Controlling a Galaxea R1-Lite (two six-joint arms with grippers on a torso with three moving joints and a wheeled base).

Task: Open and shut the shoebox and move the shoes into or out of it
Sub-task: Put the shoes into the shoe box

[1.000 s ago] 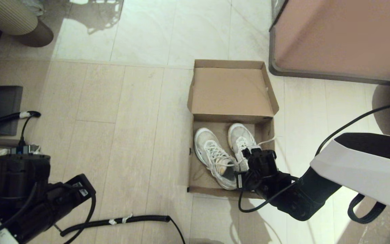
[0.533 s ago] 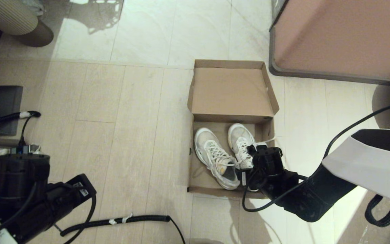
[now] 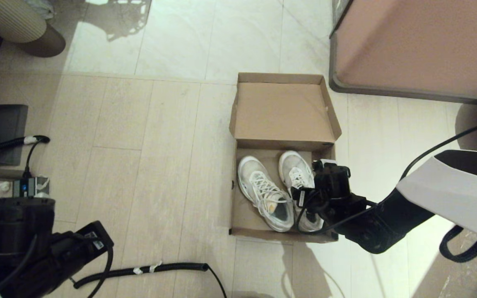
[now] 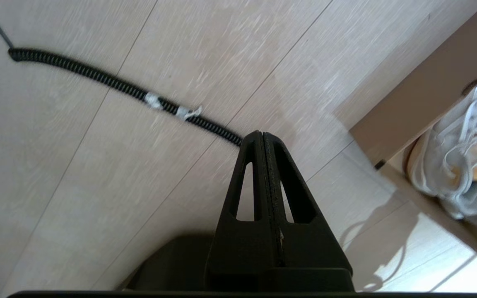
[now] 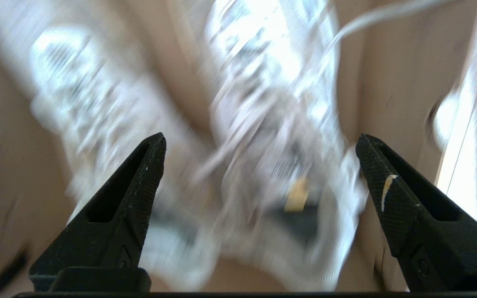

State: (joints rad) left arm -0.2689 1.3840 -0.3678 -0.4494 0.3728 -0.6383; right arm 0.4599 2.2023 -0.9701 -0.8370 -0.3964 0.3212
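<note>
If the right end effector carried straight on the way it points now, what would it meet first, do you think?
Most likely the right-hand shoe in the shoebox; the right end effector, open, frames it, though depth is unclear.

Open brown shoebox (image 3: 282, 111), white shoes (image 3: 278, 188) side by side inside

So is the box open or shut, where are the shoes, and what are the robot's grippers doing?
Shoebox: open, lid flipped back.
Shoes: both inside the box, side by side.
Right gripper: open, empty, above the right-hand shoe.
Left gripper: shut, empty, off to the side over the floor.
</note>
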